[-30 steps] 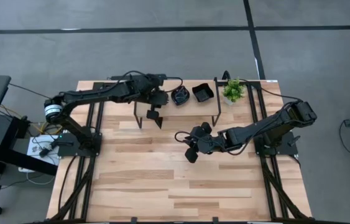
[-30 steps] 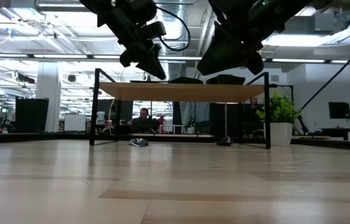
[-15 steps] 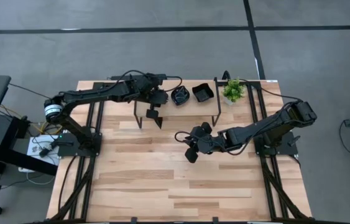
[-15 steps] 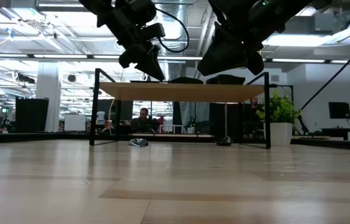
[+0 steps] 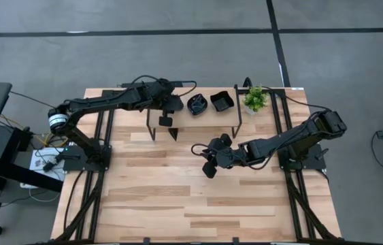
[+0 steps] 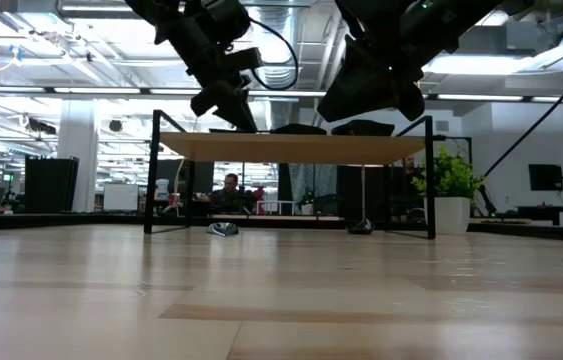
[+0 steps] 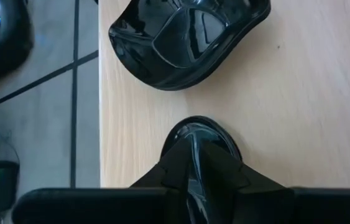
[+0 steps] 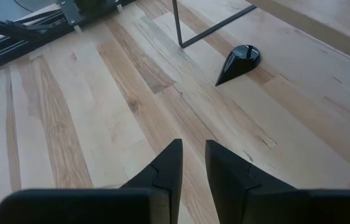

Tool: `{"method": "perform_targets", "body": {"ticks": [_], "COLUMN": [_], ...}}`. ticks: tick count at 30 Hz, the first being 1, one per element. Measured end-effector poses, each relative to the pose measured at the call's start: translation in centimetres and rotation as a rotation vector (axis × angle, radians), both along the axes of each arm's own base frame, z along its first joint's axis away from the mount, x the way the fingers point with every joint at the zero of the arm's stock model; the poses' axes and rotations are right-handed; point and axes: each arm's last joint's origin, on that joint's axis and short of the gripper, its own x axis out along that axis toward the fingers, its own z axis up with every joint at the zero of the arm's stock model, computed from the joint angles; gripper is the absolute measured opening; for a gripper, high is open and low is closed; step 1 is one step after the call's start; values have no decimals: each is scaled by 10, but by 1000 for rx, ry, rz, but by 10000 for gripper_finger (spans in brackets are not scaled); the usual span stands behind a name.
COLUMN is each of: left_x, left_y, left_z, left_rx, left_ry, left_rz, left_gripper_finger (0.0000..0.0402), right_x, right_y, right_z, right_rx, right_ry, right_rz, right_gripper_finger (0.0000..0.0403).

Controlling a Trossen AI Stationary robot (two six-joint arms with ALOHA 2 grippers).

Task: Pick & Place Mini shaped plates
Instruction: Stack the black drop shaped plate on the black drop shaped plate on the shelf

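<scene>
Left wrist view: the left gripper is clamped on a small black plate above the shelf; the right gripper, slightly parted, holds nothing.

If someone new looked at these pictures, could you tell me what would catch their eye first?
Probably the left gripper, shut on a small glossy black plate above the raised light wooden shelf at the table's far edge. Two more glossy black dishes, a scalloped round one and a square one, sit on that shelf beside a small green potted plant. The right gripper hovers empty over mid-table.
</scene>
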Motion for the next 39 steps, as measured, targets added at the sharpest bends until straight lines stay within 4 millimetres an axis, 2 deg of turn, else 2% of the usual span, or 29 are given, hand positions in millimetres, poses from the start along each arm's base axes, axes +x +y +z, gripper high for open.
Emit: {"method": "perform_targets", "body": {"ticks": [14,28,39], "left_x": [6,3,0], "left_y": [-15,-2,-6], "left_z": [0,-6,2], "left_rx": [-42,-27,12], "left_ry": [-19,17,7], "left_rz": [-68,-11,-20], "left_gripper_finger": [40,40,40], "right_x": [0,-1,-1], "right_y": [0,0,0], "right_z": [0,-1,-2], "right_rx": [0,-1,0], "right_ry": [3,10,21], "right_rz": [-1,-1,-5], "right_gripper_finger": [66,66,66]}}
